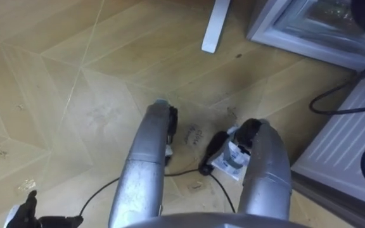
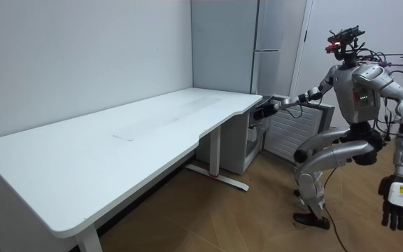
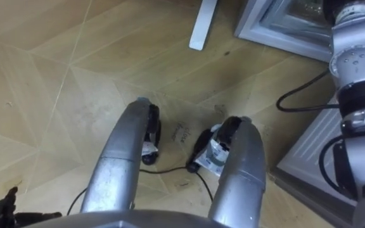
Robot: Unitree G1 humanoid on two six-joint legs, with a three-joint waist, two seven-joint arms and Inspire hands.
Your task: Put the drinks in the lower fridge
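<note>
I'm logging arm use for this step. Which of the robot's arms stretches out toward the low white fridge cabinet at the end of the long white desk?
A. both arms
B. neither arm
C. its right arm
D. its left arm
C: the right hand is held out at the low white fridge cabinet, while the left hand hangs open at the robot's side, holding nothing.

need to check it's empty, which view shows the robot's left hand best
The room view: the left hand hangs open at the robot's side, holding nothing. The eye views catch its dark fingers at the lower left edge.
</note>
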